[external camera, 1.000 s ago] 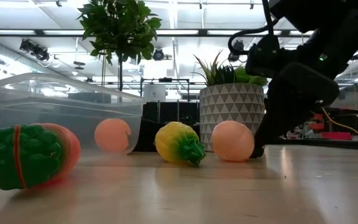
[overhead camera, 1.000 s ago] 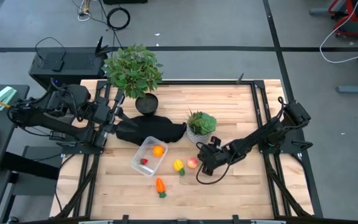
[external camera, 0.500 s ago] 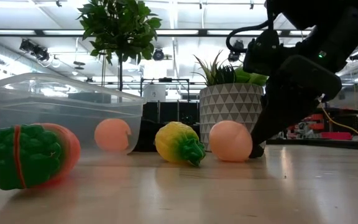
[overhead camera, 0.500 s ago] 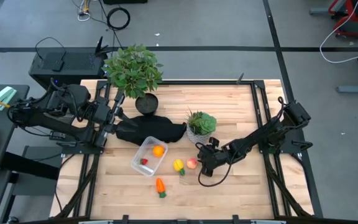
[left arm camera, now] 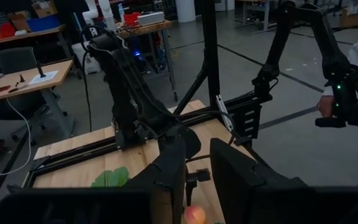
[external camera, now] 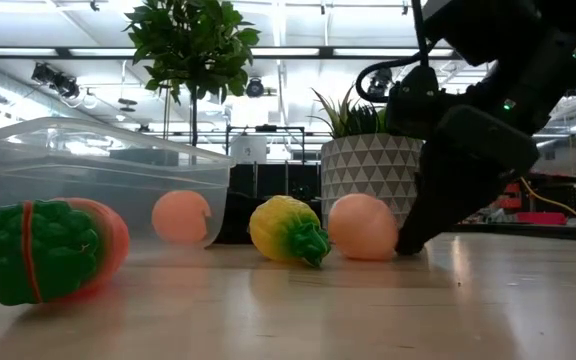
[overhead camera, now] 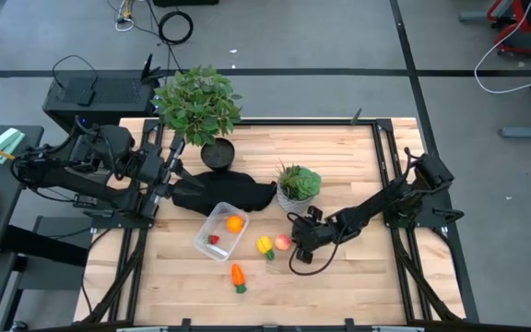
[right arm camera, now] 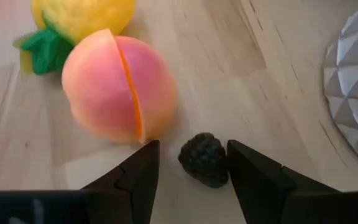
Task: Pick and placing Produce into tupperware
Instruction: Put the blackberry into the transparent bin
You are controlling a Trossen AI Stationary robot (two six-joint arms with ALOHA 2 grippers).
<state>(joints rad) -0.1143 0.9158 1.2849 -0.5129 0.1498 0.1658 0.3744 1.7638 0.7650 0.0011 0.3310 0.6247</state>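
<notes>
The clear tupperware [overhead camera: 220,231] lies on the table and holds the round orange [overhead camera: 235,223] and the red strawberry [overhead camera: 214,240]. The yellow piece with a green stem [overhead camera: 265,245], the pink-red fruit [overhead camera: 283,243] and the carrot [overhead camera: 238,276] lie on the wood. My right gripper [overhead camera: 297,247] is open, low at the table, just right of the pink-red fruit [right arm camera: 120,87]. A small dark berry [right arm camera: 204,158] lies between its fingers. My left gripper [overhead camera: 173,168] is open and empty at the table's left edge. My right gripper touches the pink-red fruit at its lower right side [right arm camera: 143,135] with the tip of one open finger [right arm camera: 143,163]. The fingers come slanting down from the table's right. The fruit rests on the table beside the yellow piece [right arm camera: 82,15]. Whether the fingers touch the dark berry, I cannot tell.
A white patterned plant pot [overhead camera: 299,184] stands just behind my right gripper. A black cloth [overhead camera: 224,194] lies behind the tupperware, and a tall potted plant [overhead camera: 198,103] stands at the far left. A person's sleeve and hand [left arm camera: 353,62] show beyond the table.
My right gripper has moved toward the table's left and come down against the pink-red fruit. The fruit has shifted a little left along the table, toward the yellow piece.
</notes>
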